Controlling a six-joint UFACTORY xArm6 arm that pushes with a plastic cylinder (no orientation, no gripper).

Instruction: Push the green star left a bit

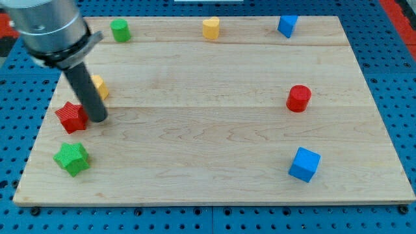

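One green star, tip just above it

Eight blocks lie on the wooden board (214, 130). Green star (71, 158) sits near the board's bottom-left corner, below my tip (97, 119) and a little to the view's left of it, apart from the tip with bare wood between them. It touches no other block.

Red star (71, 117) is the nearest block to the tip: it lies just beside it on the view's left, touching or very nearly touching the rod's lower end; I cannot tell which. It is straight above the green star, close but apart.

Yellow block (99, 86) lies above the tip, partly hidden behind the rod, so its shape cannot be made out.

Green cylinder (119, 30) stands well above the tip at the board's top edge, slightly to the view's right of it. Yellow heart-like block (210, 28) is farther right along the same top edge, and a blue block (287, 25) farther right again.

Red cylinder (299, 98) is far to the view's right of the tip, a little higher than it. Blue cube (304, 164) is far right and lower, near the bottom edge.

No pincer is fitted: the arm ends in a plain dark rod, so nothing is clamped or released. The rod leans up toward the view's top left into the grey arm housing (49, 29).
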